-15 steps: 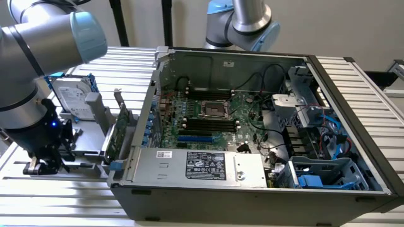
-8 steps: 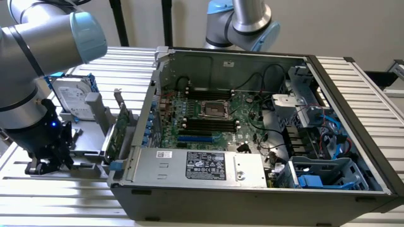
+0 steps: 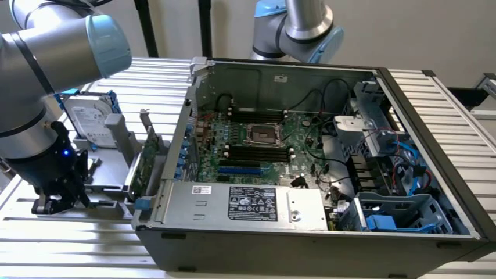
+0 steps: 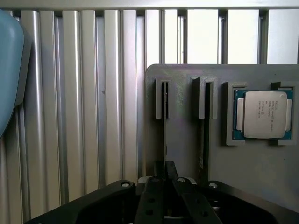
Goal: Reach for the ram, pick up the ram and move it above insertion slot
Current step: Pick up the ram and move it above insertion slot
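ram [image 4: 164, 100]: standing edge-on in a slot of the grey holder [image 4: 184, 140], its near end sitting between the fingers [image 4: 158, 175]
fingers: pressing almost together, pinching the ram

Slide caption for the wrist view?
Gripper hovers at the ram, standing edge-on in a gray holder slot beside a CPU.
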Controlling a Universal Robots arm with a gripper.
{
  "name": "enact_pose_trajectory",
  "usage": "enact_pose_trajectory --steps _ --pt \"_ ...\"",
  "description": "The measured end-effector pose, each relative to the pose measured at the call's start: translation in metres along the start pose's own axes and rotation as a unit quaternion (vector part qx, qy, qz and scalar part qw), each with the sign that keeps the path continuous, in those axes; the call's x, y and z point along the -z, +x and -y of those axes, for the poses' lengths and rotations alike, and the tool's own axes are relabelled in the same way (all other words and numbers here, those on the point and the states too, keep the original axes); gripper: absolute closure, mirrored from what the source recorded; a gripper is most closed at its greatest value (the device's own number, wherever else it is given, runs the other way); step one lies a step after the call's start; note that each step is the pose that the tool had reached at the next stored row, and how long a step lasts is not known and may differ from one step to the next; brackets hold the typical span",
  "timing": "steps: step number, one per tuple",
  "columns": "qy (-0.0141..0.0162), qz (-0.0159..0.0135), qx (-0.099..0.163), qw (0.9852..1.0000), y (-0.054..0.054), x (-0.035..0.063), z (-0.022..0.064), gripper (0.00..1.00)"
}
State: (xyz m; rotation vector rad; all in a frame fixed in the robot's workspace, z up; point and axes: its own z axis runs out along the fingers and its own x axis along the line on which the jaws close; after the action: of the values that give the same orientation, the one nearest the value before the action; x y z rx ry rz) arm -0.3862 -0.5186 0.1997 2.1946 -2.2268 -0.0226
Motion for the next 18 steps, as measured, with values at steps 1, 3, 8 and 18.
enact_pose_trajectory --steps 1,3,8,18 --pt "0.0000 0.0000 0.000 1.0000 0.0000 0.0000 0.0000 0.87" --pt "0.0000 0.0000 0.000 1.0000 0.0000 0.0000 0.0000 0.87" --pt "0.0000 0.0001 0.000 1.0000 0.0000 0.0000 0.0000 0.87" --pt "0.0000 0.0000 0.000 1.0000 0.0000 0.0018 -0.0001 0.87"
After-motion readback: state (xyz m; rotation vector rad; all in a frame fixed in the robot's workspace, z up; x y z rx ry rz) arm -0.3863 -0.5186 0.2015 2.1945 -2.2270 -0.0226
